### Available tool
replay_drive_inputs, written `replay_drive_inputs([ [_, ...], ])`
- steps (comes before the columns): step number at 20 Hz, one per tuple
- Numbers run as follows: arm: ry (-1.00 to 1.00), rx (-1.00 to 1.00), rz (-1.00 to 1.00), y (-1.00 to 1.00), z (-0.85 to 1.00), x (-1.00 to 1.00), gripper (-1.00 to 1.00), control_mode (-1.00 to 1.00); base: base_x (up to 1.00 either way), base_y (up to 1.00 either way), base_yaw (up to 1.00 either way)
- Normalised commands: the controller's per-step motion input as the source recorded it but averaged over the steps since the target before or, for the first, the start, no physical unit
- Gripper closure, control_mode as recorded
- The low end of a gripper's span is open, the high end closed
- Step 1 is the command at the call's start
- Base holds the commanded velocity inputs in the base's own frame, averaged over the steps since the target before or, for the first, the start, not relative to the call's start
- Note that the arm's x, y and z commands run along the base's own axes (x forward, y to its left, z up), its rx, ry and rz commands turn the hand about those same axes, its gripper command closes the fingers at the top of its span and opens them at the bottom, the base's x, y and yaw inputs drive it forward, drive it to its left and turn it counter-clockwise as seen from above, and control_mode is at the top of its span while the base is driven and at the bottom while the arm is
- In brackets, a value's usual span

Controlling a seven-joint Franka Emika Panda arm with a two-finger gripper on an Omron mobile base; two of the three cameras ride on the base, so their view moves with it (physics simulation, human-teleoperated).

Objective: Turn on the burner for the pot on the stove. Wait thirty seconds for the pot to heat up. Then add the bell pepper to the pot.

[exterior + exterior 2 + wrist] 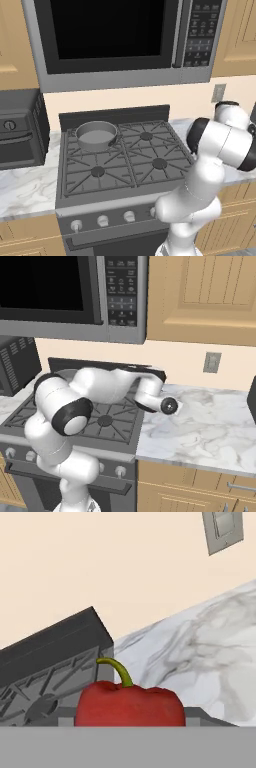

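Marble counter (pixel 210 431) is running out to the right of the stove (pixel 125 160), with a microwave (pixel 120 40) hanging above, wooden cabinets (pixel 205 296) and a wall outlet (pixel 212 362) behind, and a dark toaster oven (pixel 20 130) at nine o'clock in the left base view. You are looking at a task that I judge to be in its last leg: the pot (pixel 95 135) is sitting on the back-left burner, at about eleven o'clock on the stovetop, and nothing red is lying in it yet. The bell pepper (pixel 130 706) is showing at six o'clock in the hand view, close up against the camera, so the tool is probably gripping it, though you cannot tell for certain. Whether the burner is lit is not showing; carrying the pepper over to the pot is what is left.
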Motion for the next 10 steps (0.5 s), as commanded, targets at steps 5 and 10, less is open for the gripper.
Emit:
replay_drive_inputs([
  [5, 0.0, 0.0, 0.0, 0.0, 0.0, -0.02, 1.0, -1.0, 0.0, 0.0, 0.0],
  [10, -0.02, 0.0, 0.0, 0.0, 0.34, -0.22, 1.0, -1.0, 0.0, 0.0, 0.0],
])
